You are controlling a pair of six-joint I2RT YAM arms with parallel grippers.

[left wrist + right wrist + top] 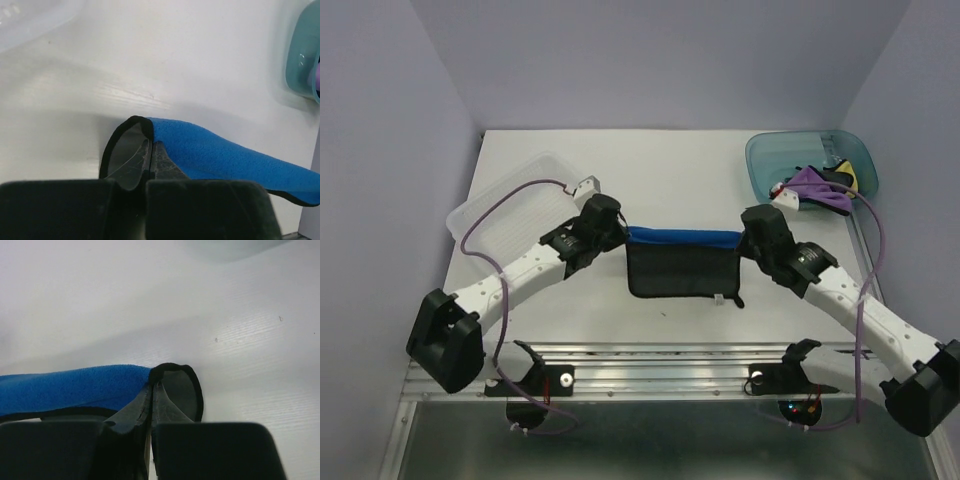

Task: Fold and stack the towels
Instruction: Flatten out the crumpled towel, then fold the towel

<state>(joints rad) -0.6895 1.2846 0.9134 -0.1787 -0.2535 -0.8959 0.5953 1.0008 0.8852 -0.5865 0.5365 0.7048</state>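
Blue fleece with a black reverse and black edging spans the gap between the two arms. The blue towel (682,240) sits near the middle of the table (660,165), toward the near side, with its far edge lifted and curled over so that a blue band shows above the black face. The left jaws are clamped fully together on the far left corner and the right jaws on the far right corner. Both wrist views show only the edging and a little cloth pinched between the pads. The lower part of the towel appears to lie on the table. The likeliest failure is a corner slipping out of so shallow a bite, especially if the arms draw apart and tension the edge. Uneven travel would lay the fold askew, and slack could let the middle sag and bunch. There is bare table beyond the towel for carrying the edge over. A clear tray (510,215) lies close by the left wrist, and the teal tub (765,160), holding a purple towel (812,182) and a yellow towel (848,178), sits just beyond the right arm, so wide swings on either side look tight.
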